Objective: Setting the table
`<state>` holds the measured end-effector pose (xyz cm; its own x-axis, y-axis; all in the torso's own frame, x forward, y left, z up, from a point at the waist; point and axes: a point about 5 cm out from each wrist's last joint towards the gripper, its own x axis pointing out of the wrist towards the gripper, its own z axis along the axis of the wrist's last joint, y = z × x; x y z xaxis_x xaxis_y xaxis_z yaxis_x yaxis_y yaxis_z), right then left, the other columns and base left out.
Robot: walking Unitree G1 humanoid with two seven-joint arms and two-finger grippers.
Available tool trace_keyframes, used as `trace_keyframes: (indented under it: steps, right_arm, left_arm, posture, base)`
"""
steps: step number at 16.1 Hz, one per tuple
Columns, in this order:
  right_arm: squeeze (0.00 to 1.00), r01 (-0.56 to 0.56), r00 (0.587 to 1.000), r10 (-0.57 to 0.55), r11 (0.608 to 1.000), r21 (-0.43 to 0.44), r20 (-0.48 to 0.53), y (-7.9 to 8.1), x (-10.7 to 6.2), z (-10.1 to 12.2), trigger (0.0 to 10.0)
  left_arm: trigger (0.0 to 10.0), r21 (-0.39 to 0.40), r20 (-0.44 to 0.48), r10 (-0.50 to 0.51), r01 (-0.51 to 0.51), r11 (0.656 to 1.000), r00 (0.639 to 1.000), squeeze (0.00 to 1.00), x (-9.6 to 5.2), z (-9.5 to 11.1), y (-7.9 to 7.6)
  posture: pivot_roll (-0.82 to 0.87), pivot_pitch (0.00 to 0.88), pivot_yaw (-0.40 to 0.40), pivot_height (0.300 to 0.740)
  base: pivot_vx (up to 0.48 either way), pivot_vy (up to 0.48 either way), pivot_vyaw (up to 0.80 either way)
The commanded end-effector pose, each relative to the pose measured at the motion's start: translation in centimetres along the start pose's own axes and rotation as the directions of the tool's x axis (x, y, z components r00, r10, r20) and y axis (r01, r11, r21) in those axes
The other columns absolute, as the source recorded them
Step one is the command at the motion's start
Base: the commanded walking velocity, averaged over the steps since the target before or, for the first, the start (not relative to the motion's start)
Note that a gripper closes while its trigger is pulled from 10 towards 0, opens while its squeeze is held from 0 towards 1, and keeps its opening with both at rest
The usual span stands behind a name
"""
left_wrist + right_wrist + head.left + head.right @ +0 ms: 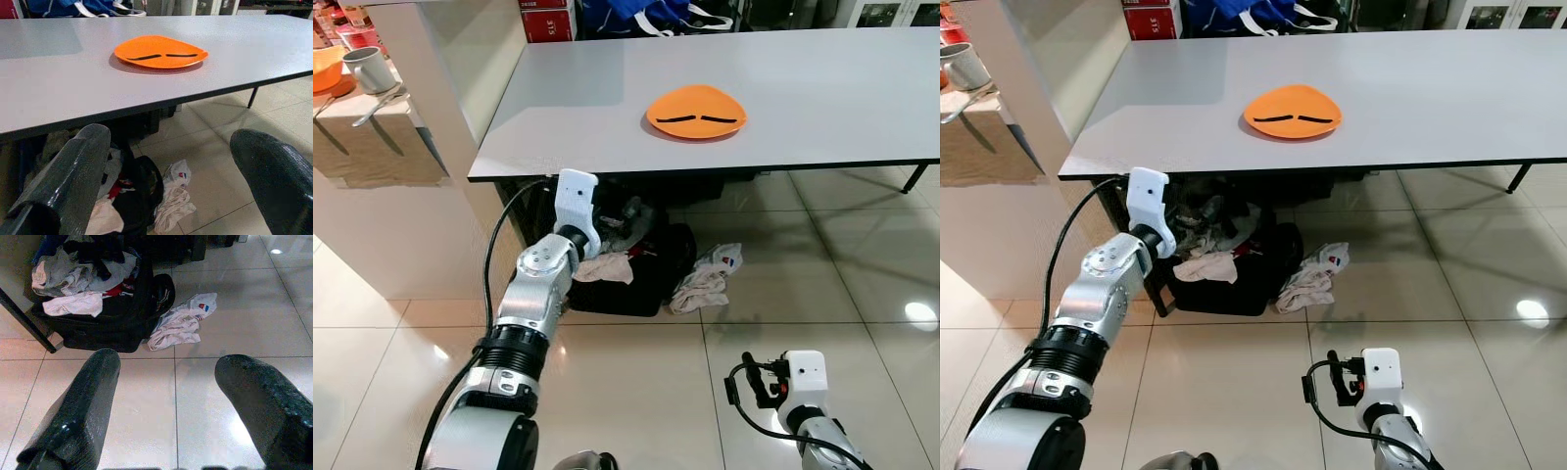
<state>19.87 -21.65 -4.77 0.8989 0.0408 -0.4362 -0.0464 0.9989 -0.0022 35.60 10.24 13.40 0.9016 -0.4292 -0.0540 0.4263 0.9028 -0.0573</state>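
Observation:
An orange plate (695,111) with two dark slots lies flat on the grey table (822,108), a little in from the front edge. My left arm (548,269) is raised, its wrist just below the table's front left edge. In the left wrist view my left gripper (171,147) is open and holds nothing, and it looks across the tabletop at the plate (159,51). My right gripper (166,367) hangs low over the tiled floor, open, with nothing between its fingers (83,401).
Under the table lies an open black suitcase (626,279) stuffed with clothes, with a crumpled white cloth (705,279) on the floor beside it. A counter at the left carries a grey mug (367,69), an orange bowl (325,67) and a spoon. A table leg (915,176) stands far right.

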Motion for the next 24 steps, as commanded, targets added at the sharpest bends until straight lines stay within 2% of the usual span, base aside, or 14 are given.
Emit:
trace_keyframes:
  steps: [1, 5, 6, 7, 8, 9, 10, 12, 15, 18, 21, 22, 24]
  right_arm:
    - [0.00, 0.008, 1.000, -0.008, 1.000, -0.011, 0.009, -0.2, 0.0, 0.1, 10.0]
    - [0.00, 0.010, 1.000, -0.010, 1.000, -0.006, 0.012, -0.2, 0.0, 0.1, 10.0]
    - [0.00, 0.000, 0.998, 0.001, 1.000, -0.017, 0.068, 0.1, 0.5, 1.2, 10.0]
    - [0.00, -0.042, 0.878, 0.086, 0.994, -0.103, 0.471, 3.3, 4.5, 13.3, 10.0]
    - [0.00, -0.065, 0.741, 0.133, 0.990, -0.128, 0.658, 6.1, 3.9, 22.1, 10.0]
    - [0.00, -0.090, 0.696, 0.153, 0.988, -0.127, 0.702, 7.2, 3.0, 25.2, 10.0]
    - [0.00, -0.107, 0.669, 0.166, 0.986, -0.127, 0.724, 7.7, 2.3, 26.4, 10.0]
    - [0.00, -0.117, 0.630, 0.177, 0.984, -0.133, 0.756, 8.0, 1.5, 27.9, 10.0]
    - [0.00, -0.080, 0.718, 0.142, 0.989, -0.122, 0.681, 7.3, 0.8, 26.8, 10.0]
    - [0.00, -0.021, 0.805, 0.082, 0.994, -0.110, 0.587, 5.5, 0.5, 23.3, 10.0]
    - [0.00, 0.015, 0.845, 0.033, 0.996, -0.085, 0.534, 4.3, -0.1, 20.9, 10.0]
    - [0.00, 0.026, 0.856, 0.010, 0.998, -0.063, 0.517, 4.0, -0.5, 20.2, 10.0]
    - [0.00, 0.030, 0.861, 0.002, 0.998, -0.055, 0.508, 4.0, -0.9, 19.8, 10.0]
  left_arm:
    - [10.0, 0.002, -0.002, -0.001, 0.001, 1.000, 1.000, 0.00, 0.0, 0.0, 0.0]
    - [10.0, 0.008, 0.003, -0.007, 0.007, 1.000, 1.000, 0.00, 0.1, 0.1, -0.2]
    - [10.0, 0.010, 0.001, -0.007, 0.007, 1.000, 1.000, 0.00, 0.1, 0.1, -0.1]
    - [10.0, 0.012, -0.001, -0.008, 0.008, 1.000, 1.000, 0.00, 0.1, 0.1, -0.1]
    - [10.0, 0.012, -0.002, -0.008, 0.008, 1.000, 1.000, 0.00, 0.1, 0.0, -0.1]
    - [10.0, 0.012, -0.003, -0.008, 0.008, 1.000, 1.000, 0.00, 0.1, 0.0, -0.1]
    - [10.0, 0.012, -0.003, -0.009, 0.009, 1.000, 1.000, 0.00, 0.1, 0.0, -0.2]
    - [10.0, 0.012, -0.006, -0.011, 0.011, 1.000, 1.000, 0.00, 0.1, -0.1, -0.2]
    - [10.0, 0.019, -0.016, -0.001, 0.001, 1.000, 1.000, 0.00, 0.1, -0.3, -0.1]
    - [10.0, 0.032, -0.033, 0.039, -0.038, 0.999, 0.999, 0.00, -0.5, -0.7, 1.4]
    - [10.0, 0.036, -0.039, 0.098, -0.097, 0.995, 0.994, 0.00, -1.6, -1.3, 3.1]
    - [10.0, 0.023, -0.039, 0.150, -0.149, 0.989, 0.988, 0.00, -2.4, -1.8, 4.1]
    - [10.0, -0.009, -0.025, 0.200, -0.200, 0.980, 0.979, 0.00, -4.1, -3.1, 4.4]
  posture:
    - [-0.03, 0.000, 0.099, 0.740]
    - [-0.03, 0.000, 0.100, 0.740]
    - [-0.03, 0.000, 0.100, 0.740]
    - [-0.03, 0.000, 0.100, 0.740]
    - [-0.03, 0.000, 0.100, 0.740]
    - [-0.03, 0.000, 0.100, 0.740]
    - [-0.03, 0.000, 0.100, 0.740]
    - [-0.03, 0.000, 0.102, 0.740]
    - [-0.03, 0.000, 0.098, 0.740]
    - [-0.03, 0.000, 0.093, 0.740]
    - [-0.02, 0.000, 0.094, 0.740]
    - [-0.03, 0.000, 0.095, 0.740]
    - [-0.03, 0.000, 0.099, 0.740]
  base:
    - [0.000, 0.000, 0.00]
    - [0.000, 0.000, 0.00]
    - [0.000, 0.000, 0.00]
    - [0.000, 0.000, 0.00]
    - [0.000, 0.000, 0.00]
    - [0.000, 0.000, 0.00]
    - [0.000, 0.000, 0.00]
    - [0.000, 0.000, 0.00]
    - [0.000, 0.000, 0.00]
    - [0.000, 0.000, 0.00]
    - [0.000, 0.000, 0.00]
    - [0.000, 0.000, 0.00]
    - [0.000, 0.000, 0.00]
